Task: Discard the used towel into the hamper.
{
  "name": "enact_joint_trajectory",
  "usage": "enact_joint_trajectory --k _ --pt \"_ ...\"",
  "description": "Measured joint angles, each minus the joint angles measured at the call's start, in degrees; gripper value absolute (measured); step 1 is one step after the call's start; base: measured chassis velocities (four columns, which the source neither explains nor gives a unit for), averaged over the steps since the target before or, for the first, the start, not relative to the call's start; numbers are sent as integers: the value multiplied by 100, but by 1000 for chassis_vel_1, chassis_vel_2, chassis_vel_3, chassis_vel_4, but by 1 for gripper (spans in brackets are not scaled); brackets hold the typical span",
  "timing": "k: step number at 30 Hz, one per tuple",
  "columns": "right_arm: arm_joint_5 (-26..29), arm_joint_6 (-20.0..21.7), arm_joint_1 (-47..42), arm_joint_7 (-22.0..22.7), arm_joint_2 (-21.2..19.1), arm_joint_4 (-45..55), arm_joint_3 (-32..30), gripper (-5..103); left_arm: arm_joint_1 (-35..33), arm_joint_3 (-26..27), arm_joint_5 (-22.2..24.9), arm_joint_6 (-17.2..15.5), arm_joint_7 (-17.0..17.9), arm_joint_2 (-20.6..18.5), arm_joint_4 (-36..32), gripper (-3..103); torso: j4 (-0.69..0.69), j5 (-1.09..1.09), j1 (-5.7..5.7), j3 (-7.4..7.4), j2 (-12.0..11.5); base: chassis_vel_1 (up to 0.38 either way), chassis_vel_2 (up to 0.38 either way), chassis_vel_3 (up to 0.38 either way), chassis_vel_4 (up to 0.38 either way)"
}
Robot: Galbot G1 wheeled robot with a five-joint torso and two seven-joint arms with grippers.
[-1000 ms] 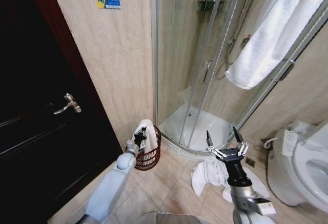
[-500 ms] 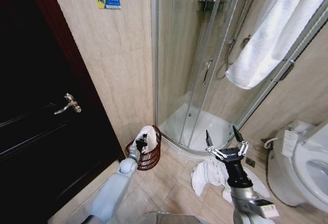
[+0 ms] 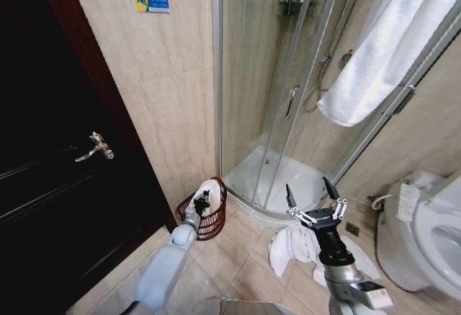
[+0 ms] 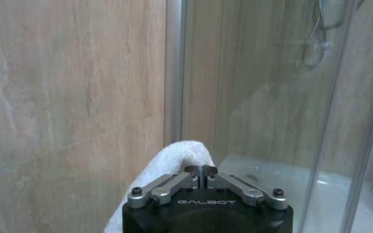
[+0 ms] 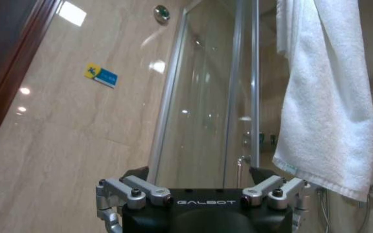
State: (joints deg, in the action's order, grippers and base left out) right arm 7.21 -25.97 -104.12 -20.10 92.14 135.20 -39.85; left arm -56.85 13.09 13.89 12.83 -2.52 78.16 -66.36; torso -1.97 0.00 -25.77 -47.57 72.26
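One soft, light, limp white terry towel (image 3: 211, 189) pinched at its fold by closed left claw (image 3: 202, 201) over reddish-brown wire hamper (image 3: 209, 223); right claw (image 3: 312, 198) spread open, idle.

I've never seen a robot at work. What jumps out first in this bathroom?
The left gripper is shut on a white towel at the reddish wire hamper beside the glass shower. The right gripper hangs open above another crumpled towel on the floor tiles.
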Motion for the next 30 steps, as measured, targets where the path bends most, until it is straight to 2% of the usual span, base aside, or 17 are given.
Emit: enact_joint_trajectory --k 16,19,24,30 --pt "-112 -34 18 92 0 -57 -11 100 735 -122 -291 76 142 222 1177 2 0 0 0 0 0 -34 23 26 -27" --pt "-135 -52 14 125 0 -58 -11 100 999 -79 -450 227 231 385 1693 2 0 0 0 0 0 -8 16 17 -9" --pt "-152 -92 -7 109 0 -54 -12 100 1216 -65 -586 410 265 506 2137 2 1 -1 1 0 0 -39 38 45 -40" --pt "64 -303 10 -65 0 -91 -9 100 1422 -11 -744 789 258 594 2765 2 1 0 -2 -1 -1 -74 63 68 -59"
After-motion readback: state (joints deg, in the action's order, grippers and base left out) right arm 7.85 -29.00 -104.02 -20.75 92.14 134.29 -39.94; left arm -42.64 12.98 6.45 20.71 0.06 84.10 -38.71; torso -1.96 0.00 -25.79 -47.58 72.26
